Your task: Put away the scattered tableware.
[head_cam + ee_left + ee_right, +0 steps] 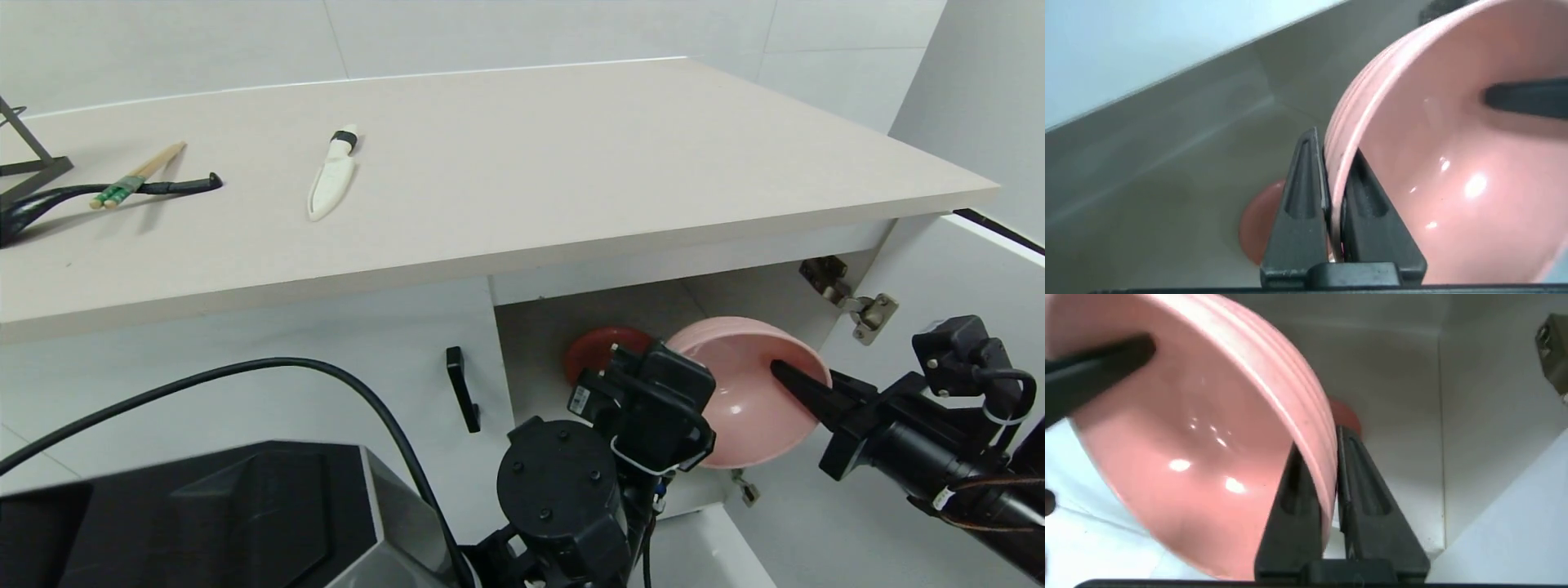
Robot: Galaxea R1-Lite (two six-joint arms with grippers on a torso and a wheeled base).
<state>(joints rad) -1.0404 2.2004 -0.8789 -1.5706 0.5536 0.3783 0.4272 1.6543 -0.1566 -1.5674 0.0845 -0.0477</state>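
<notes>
- Gripping a pink bowl (751, 392) by opposite sides of its rim, the two claws hold it tilted at the mouth of an open cabinet (539, 327) under the counter (571, 163).
- The left claw (1331, 204) is narrowed onto the rim, one finger inside the bowl wall and one outside.
- The right claw (1331, 490) pinches the far side of the rim the same way; in the head view its nearer finger (796, 384) lies inside the bowl.
- The bowl's hollow faces up and toward the robot, clear of the cabinet floor.
- A red dish (596, 347) sits deeper in the cabinet, behind the bowl and to its left.
- On the counter, well apart from the bowl, a pair of chopsticks (135, 175) lies across a black utensil (175, 186) near the left edge.
- A knife (333, 175) in a white sheath lies alone to their right.
- The closed door beside the opening carries a black handle (462, 389); a metal hinge (865, 314) shows at the opening's right side.
</notes>
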